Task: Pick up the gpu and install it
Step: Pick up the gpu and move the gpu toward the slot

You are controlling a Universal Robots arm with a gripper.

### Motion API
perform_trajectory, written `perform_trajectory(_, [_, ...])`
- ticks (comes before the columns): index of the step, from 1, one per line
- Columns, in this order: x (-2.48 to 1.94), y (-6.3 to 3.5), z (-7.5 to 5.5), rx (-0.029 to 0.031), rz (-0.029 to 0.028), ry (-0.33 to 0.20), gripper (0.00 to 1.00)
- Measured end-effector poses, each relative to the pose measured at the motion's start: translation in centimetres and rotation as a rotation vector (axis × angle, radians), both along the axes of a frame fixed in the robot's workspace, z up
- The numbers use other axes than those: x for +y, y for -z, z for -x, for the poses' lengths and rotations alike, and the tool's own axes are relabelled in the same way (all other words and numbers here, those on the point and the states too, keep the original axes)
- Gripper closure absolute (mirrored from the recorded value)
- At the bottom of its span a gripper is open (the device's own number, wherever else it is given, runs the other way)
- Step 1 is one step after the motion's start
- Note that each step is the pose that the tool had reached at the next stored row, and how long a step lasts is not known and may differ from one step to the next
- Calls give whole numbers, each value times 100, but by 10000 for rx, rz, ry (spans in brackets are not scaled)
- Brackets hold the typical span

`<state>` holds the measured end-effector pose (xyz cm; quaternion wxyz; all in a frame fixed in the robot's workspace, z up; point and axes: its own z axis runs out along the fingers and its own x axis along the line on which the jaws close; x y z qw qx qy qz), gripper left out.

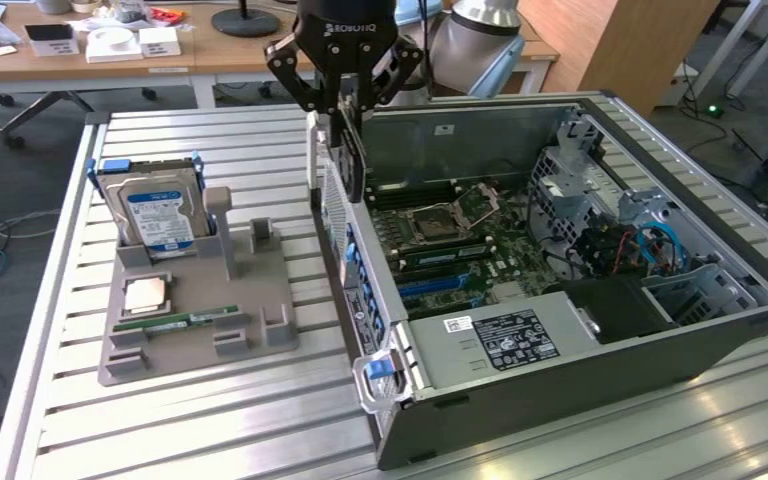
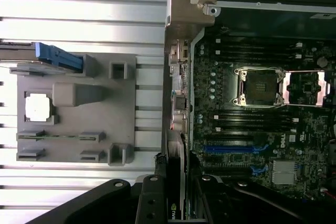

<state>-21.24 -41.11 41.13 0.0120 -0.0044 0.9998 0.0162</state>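
My gripper (image 1: 344,100) hangs over the rear wall of the open computer case (image 1: 558,340), shut on the gpu (image 1: 336,165). The card hangs upright and edge-on below the fingers. In the wrist view the gpu (image 2: 176,182) runs as a thin dark strip between my two black fingers (image 2: 149,203), and the gripper (image 2: 177,205) sits just above the case's rear edge. The motherboard (image 2: 252,103) lies beside it with a blue expansion slot (image 2: 231,149) close to the card's lower end.
A grey parts holder (image 1: 197,300) stands on the slatted table at the exterior view's left. It carries a hard drive (image 1: 157,210) with a blue label, a CPU (image 1: 144,293) and a green RAM stick (image 1: 177,321). A desk with clutter stands behind.
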Motion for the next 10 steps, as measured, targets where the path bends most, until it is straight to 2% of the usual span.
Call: perform_trajectory(10, [0,0,-158,1,1,1,74])
